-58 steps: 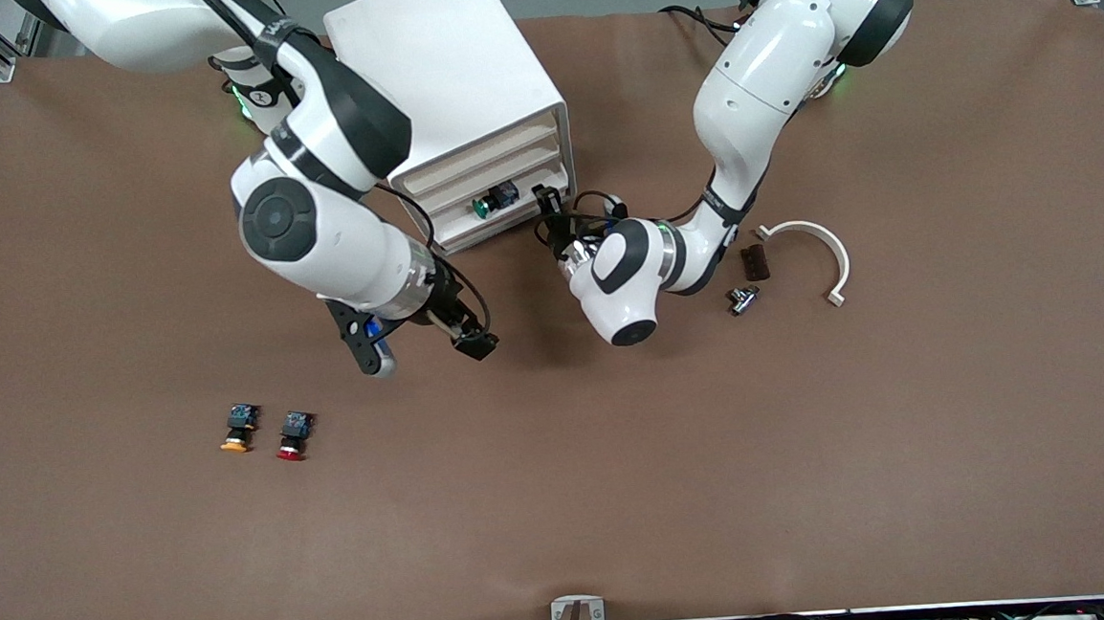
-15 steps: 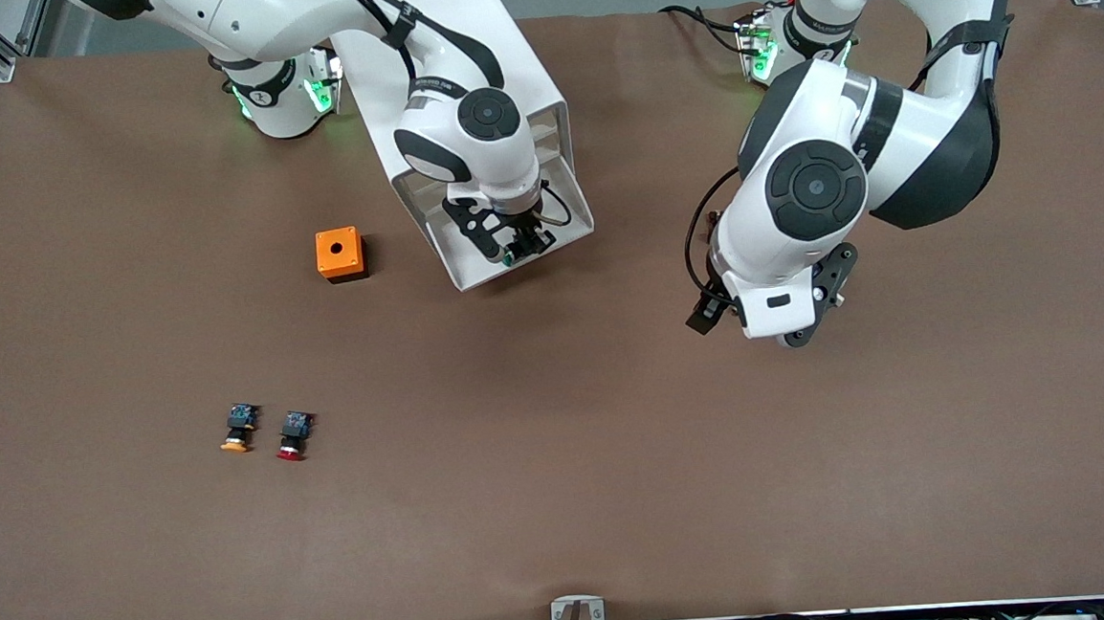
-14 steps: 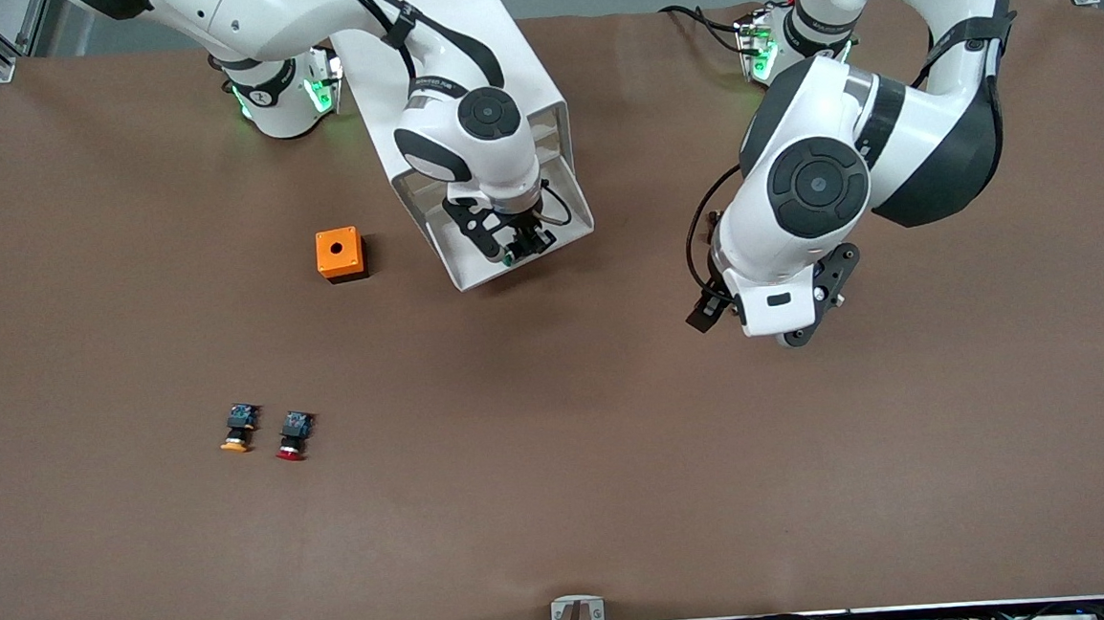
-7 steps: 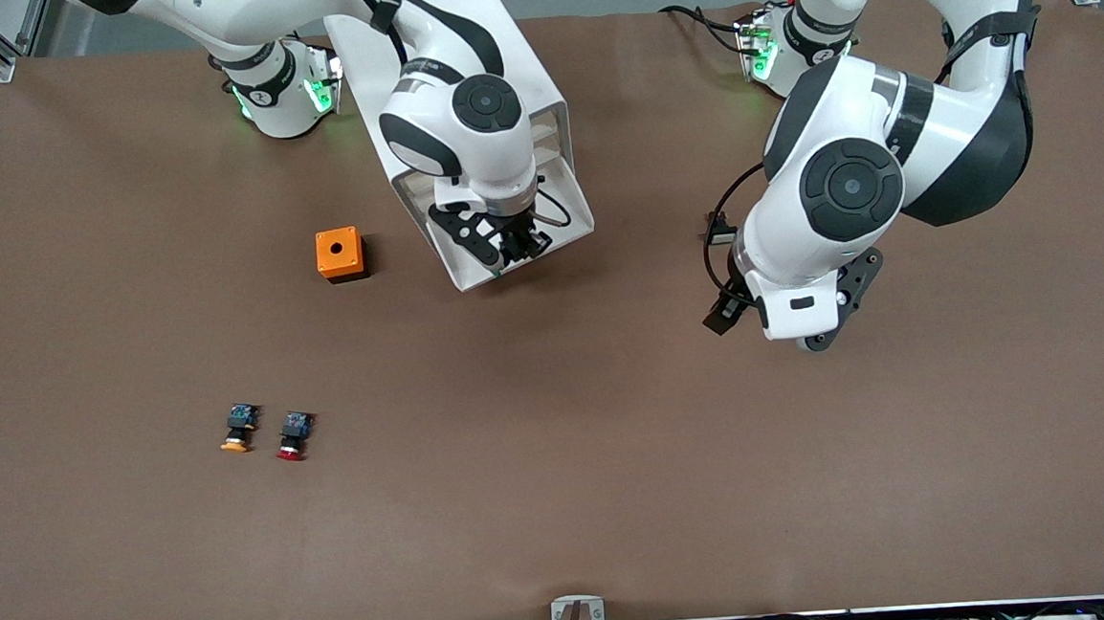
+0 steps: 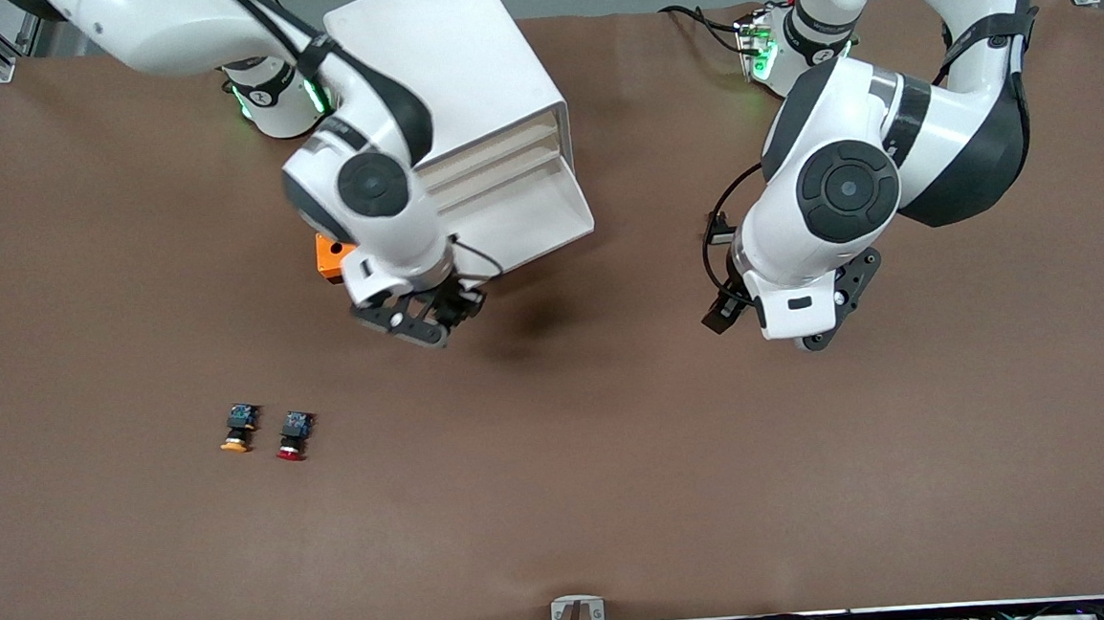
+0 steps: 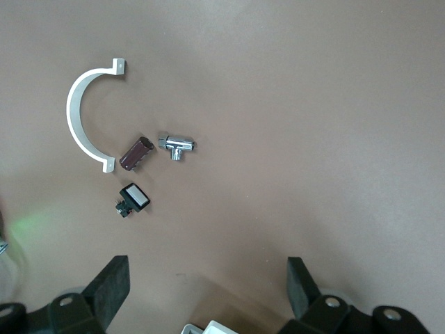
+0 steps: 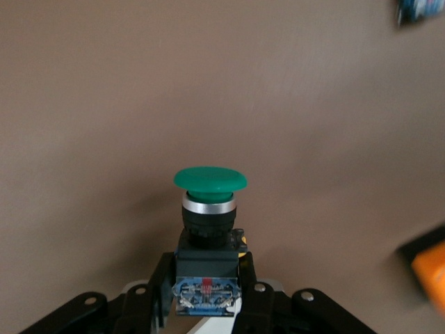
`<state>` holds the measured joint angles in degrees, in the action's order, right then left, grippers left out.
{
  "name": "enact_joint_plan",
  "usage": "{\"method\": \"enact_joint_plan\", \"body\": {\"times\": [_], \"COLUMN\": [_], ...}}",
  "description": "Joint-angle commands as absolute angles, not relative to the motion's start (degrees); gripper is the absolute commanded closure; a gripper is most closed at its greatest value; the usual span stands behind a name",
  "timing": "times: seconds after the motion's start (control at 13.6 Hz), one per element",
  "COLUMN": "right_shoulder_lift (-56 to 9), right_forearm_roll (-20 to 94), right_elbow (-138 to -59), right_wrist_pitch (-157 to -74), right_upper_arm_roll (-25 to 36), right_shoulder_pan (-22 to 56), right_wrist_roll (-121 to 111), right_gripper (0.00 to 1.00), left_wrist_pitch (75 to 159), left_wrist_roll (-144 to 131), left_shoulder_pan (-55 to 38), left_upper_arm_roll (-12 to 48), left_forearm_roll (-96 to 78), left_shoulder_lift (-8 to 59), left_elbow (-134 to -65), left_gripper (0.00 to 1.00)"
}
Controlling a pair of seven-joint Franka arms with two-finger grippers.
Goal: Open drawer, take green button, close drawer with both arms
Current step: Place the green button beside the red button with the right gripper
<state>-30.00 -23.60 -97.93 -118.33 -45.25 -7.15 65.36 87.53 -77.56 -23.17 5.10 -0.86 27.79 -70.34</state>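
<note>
Grippers and green button, drawer drawn out

Right gripper [image 7: 207,296]: clenched on the green-capped button [image 7: 208,219], hanging over bare table just off the open drawer [image 5: 527,218] of the white cabinet [image 5: 447,77]. Left gripper [image 6: 206,289]: fingers [image 6: 111,285] spread wide, grasping nothing, waiting over the table toward the left arm's end.

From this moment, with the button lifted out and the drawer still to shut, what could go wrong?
1. The right gripper pinches the green button only by its rear block, cap hanging free over bare table; it might twist or slip out.
2. The drawer stands pulled out from the cabinet; a push from the open left gripper, now over the table, could shift the cabinet.
3. The orange box sits beside the cabinet under the right arm, so a swing could clip it.
</note>
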Motion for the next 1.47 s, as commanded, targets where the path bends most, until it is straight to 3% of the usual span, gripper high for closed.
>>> {"method": "enact_joint_plan", "body": {"times": [0.0,0.29,0.44,0.66,1.11,1.4], "right_shoulder_lift": [-31.8,-36.5,-38.0,-41.4,-43.9,-44.9], "right_forearm_roll": [-24.0,-23.9,-23.8,-23.9,-24.2,-24.3], "right_elbow": [-96.1,-92.0,-92.1,-92.1,-92.3,-92.7], "right_wrist_pitch": [-118.6,-123.9,-127.1,-132.4,-133.9,-135.1], "right_upper_arm_roll": [-40.9,-31.0,-29.1,-28.3,-26.1,-25.8], "right_shoulder_pan": [-9.6,-9.6,-9.6,-9.4,-9.1,-9.3], "right_wrist_roll": [50.8,32.6,29.5,29.3,28.0,28.0], "right_gripper": [0.97,0.97,0.97,0.97,0.95,0.83], "left_wrist_pitch": [87.2,87.2,87.3,87.2,87.2,87.3], "left_wrist_roll": [-76.6,-76.3,-76.3,-76.2,-76.1,-76.1], "left_shoulder_pan": [-23.9,-23.9,-24.0,-24.0,-24.1,-24.1], "left_upper_arm_roll": [5.2,5.3,5.3,5.4,5.4,5.4], "left_forearm_roll": [0.1,0.1,0.1,0.1,0.1,0.1], "left_shoulder_lift": [26.5,26.6,26.6,26.7,26.6,27.2], "left_elbow": [-71.9,-71.9,-72.0,-72.0,-72.0,-72.0], "left_gripper": [0.01,0.01,0.01,0.01,0.01,0.01]}}
